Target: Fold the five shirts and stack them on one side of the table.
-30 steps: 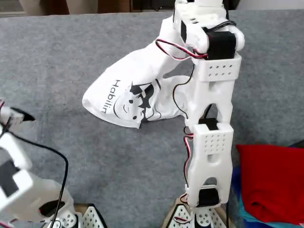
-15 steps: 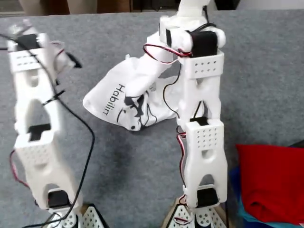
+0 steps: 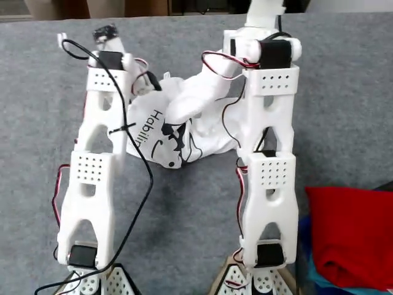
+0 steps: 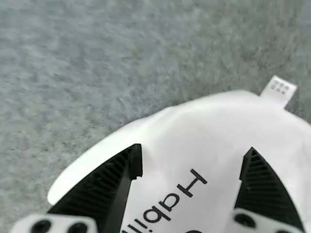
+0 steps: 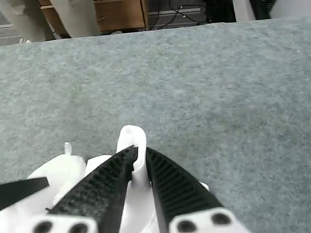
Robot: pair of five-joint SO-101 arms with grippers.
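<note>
A white shirt (image 3: pixel 161 130) with a black cartoon print lies bunched on the grey table (image 3: pixel 49 92), far of centre. My right gripper (image 5: pixel 138 151) is shut on a fold of the white shirt (image 5: pixel 131 137), and in the high view that part rises toward the right arm (image 3: pixel 270 104). My left gripper (image 4: pixel 193 150) is open just above the shirt's (image 4: pixel 223 121) printed side, near its rounded edge and a small white tag (image 4: pixel 278 88). In the high view the left gripper (image 3: pixel 146 83) stands over the shirt's far left part.
A folded red shirt (image 3: pixel 353 230) lies on a stack at the near right edge, with blue cloth (image 3: pixel 305 255) under it. Wooden furniture (image 5: pixel 112 12) stands beyond the table's far edge. Grey felt stretches bare on the far right (image 3: pixel 350 92).
The left arm has swung from the near left corner out over the shirt's left side. The right arm, still holding the shirt, shifted left and then a little back to the right.
</note>
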